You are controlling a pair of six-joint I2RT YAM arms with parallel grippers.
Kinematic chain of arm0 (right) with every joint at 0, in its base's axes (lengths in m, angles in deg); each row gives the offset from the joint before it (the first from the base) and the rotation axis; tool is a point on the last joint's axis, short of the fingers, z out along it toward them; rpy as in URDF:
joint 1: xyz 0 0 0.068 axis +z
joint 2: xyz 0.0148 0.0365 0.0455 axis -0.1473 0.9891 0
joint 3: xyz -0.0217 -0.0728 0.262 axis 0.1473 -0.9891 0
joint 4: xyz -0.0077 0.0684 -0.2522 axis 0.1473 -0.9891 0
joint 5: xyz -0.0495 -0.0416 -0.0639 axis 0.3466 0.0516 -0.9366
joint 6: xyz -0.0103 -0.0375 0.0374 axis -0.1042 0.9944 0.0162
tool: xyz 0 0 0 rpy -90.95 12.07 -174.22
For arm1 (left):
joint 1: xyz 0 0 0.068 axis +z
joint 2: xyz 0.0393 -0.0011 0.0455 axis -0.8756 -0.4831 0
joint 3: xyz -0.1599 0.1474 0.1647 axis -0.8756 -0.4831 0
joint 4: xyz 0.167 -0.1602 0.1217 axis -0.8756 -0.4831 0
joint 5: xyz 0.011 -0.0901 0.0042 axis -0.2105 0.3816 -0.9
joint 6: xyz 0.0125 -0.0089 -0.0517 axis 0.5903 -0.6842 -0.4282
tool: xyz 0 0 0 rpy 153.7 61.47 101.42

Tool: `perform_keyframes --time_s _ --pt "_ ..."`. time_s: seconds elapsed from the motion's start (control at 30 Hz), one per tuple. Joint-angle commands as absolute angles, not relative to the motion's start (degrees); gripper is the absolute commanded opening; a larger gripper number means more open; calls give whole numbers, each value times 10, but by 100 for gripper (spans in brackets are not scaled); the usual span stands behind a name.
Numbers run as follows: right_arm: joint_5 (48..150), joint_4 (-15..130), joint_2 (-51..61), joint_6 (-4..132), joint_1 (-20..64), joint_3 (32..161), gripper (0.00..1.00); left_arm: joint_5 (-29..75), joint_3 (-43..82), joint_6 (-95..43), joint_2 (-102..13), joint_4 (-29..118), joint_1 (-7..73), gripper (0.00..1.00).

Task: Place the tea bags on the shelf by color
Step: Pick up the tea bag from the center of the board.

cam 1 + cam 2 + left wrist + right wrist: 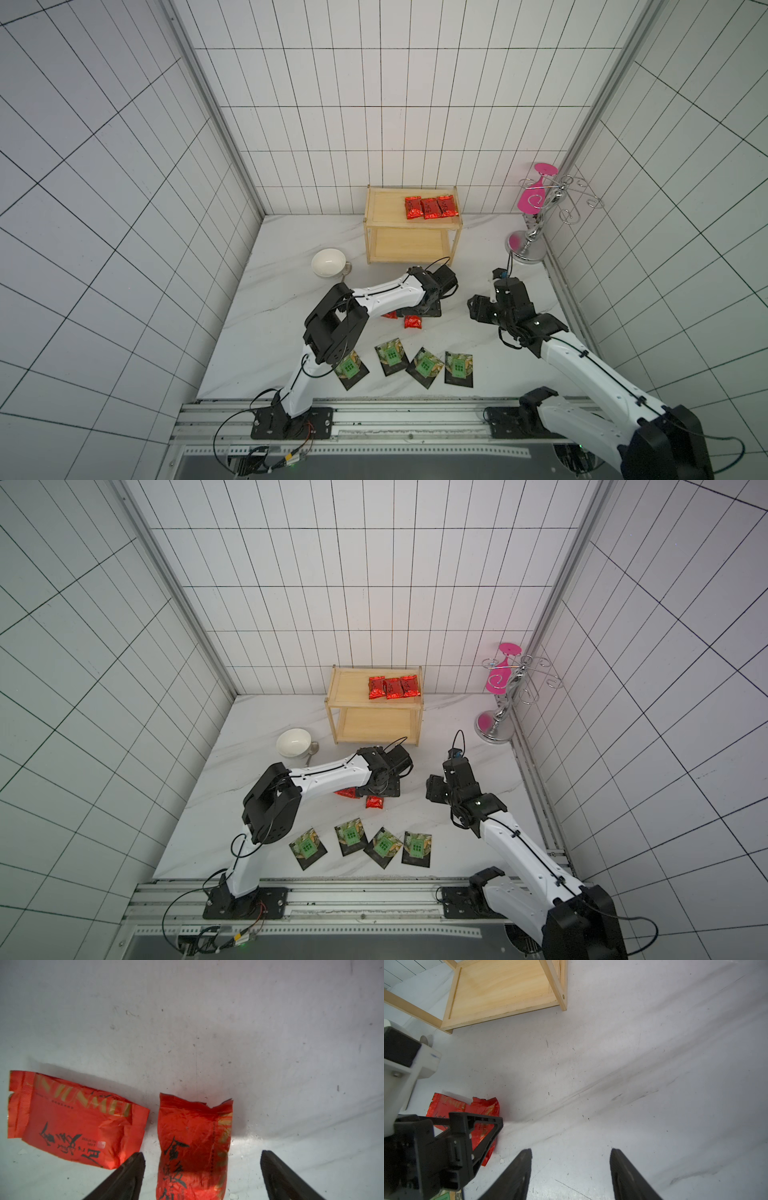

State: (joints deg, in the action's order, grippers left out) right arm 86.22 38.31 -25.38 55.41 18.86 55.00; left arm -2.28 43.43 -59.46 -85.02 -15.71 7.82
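- Left claw (202,1152): fingers (133,1174) spread wide and low over the counter (207,1022). One red packet (193,1147) lies lengthwise between them on the surface. A gap shows on either side, so nothing is pinched.
- Second red packet (76,1122): flat on the counter just beside the first, outside the fingers and turned crosswise to it. One corner passes behind a fingertip in the wrist view; contact cannot be told.
- In both top views the left wrist hides most of this pair. They sit mid-counter, in front of the shelf (384,208).
- Right claw (570,1150): spread, nothing between the fingers, bare counter beneath. It stands apart from the left claw, on its right side.
- Shelf: at the back wall. Three red packets (430,208) lie side by side on the right part of its top tier.
- Four dark sachets with green labels (424,365): a loose row along the near edge of the counter, flat, each at its own angle. The leftmost is partly under the left arm.
- White bowl (328,262) with a spoon (346,270) touching it, left of the shelf.
- Chrome stand (527,249) in the far right corner, with a pink glass (532,199) hanging upside down on it.
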Motion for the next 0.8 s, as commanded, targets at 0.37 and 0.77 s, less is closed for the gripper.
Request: perform_keyframes --time_s 0.37,0.77 --pt "854 381 -253 560 183 540 60 4 442 -595 -885 -156 90 65" --pt "852 383 -252 560 183 544 59 7 436 -580 -850 -142 90 56"
